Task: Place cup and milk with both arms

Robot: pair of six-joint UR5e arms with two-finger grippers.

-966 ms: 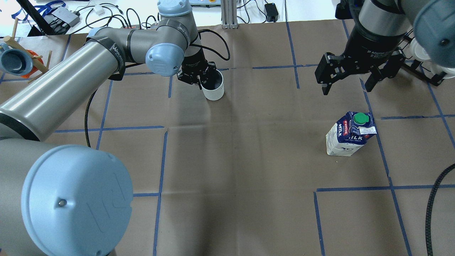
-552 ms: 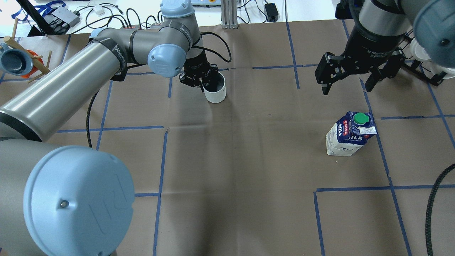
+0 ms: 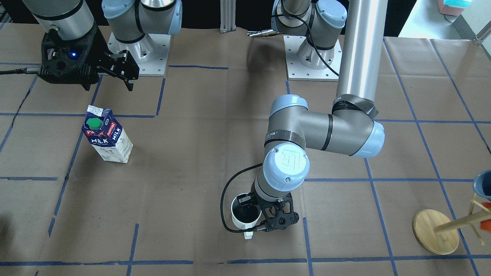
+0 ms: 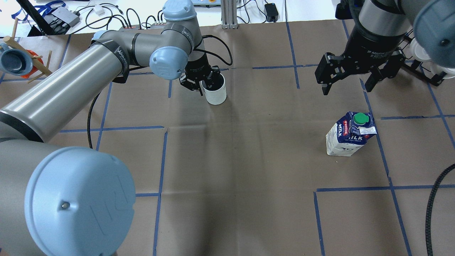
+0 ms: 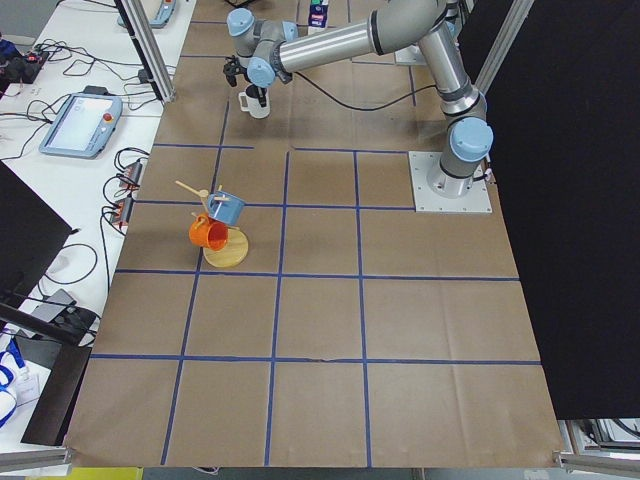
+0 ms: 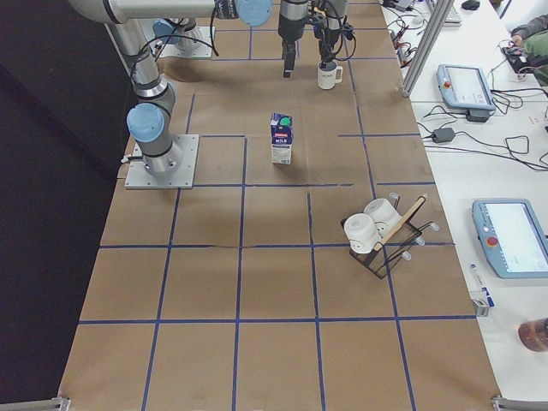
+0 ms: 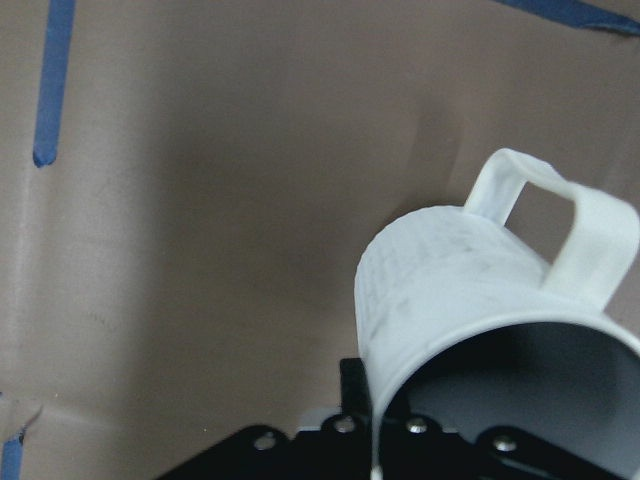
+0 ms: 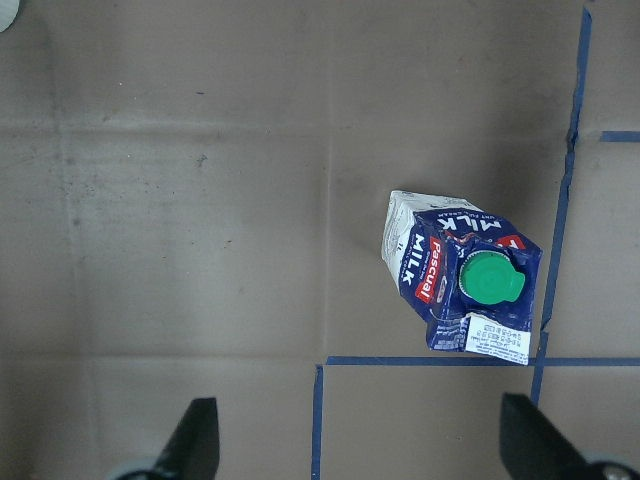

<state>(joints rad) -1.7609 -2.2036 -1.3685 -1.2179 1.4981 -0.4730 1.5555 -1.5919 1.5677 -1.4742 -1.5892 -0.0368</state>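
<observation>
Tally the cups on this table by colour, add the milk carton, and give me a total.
White cups: 3, the cup in the left claw, two on the rack
Blue cups: 1
Orange cups: 1
Milk cartons: 1
Total: 6

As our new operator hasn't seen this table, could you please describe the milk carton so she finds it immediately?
On the brown paper-covered table, go to the robot's right arm's side. The milk stands upright near the open right gripper. Unlike the white cup in the left gripper, it is a carton, dark blue above, green-capped.
</observation>
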